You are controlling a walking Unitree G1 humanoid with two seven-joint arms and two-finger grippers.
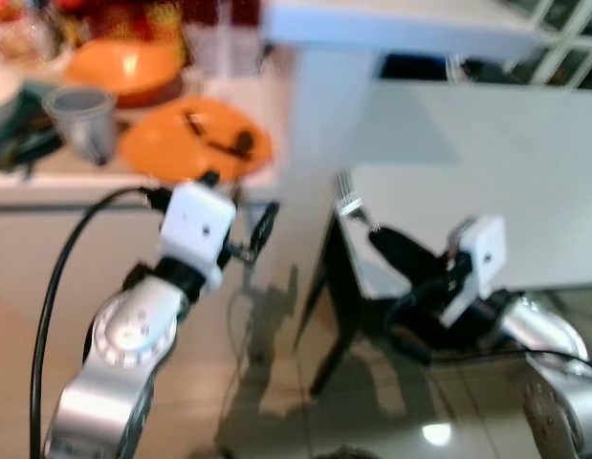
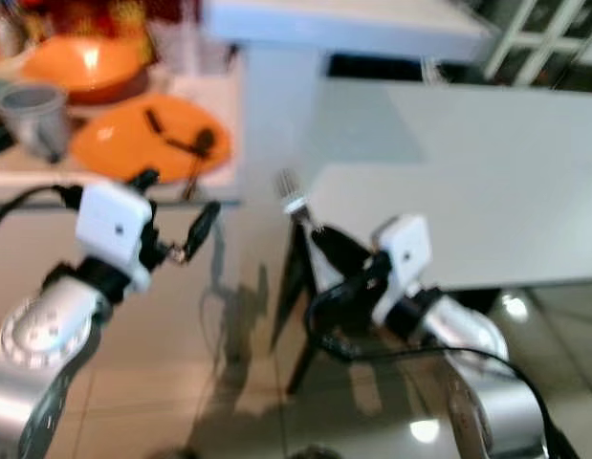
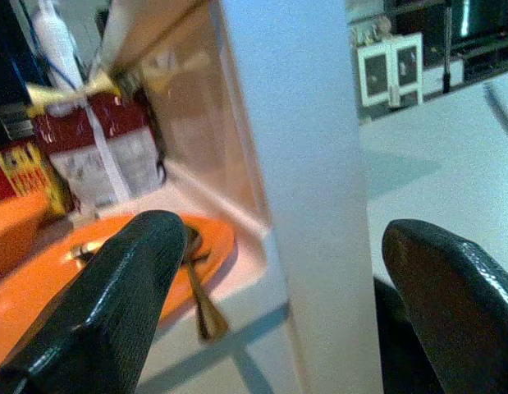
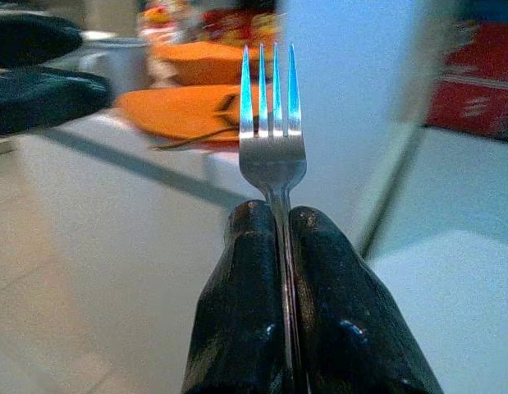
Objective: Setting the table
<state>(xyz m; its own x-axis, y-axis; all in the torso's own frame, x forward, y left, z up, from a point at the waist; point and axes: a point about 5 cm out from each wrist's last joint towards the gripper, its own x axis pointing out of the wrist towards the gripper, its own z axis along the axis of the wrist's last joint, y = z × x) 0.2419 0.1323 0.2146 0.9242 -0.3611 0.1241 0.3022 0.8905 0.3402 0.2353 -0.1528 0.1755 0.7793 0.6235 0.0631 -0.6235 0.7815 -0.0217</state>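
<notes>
My right gripper (image 1: 377, 232) is shut on a silver fork (image 4: 272, 107), its tines sticking out past the fingertips over the near corner of the white table (image 1: 487, 163). My left gripper (image 1: 240, 215) is open with nothing between its fingers (image 3: 114, 304), held in front of the counter edge. An orange plate (image 1: 195, 139) lies on the counter just beyond it, with dark cutlery (image 3: 200, 287) resting on it. An orange bowl (image 1: 123, 67) sits behind the plate.
A grey cup (image 1: 83, 120) stands on the counter left of the plate. Red packages (image 3: 98, 148) line the counter's back. A white pillar (image 3: 295, 164) stands between counter and table. Tiled floor (image 1: 276, 382) lies below.
</notes>
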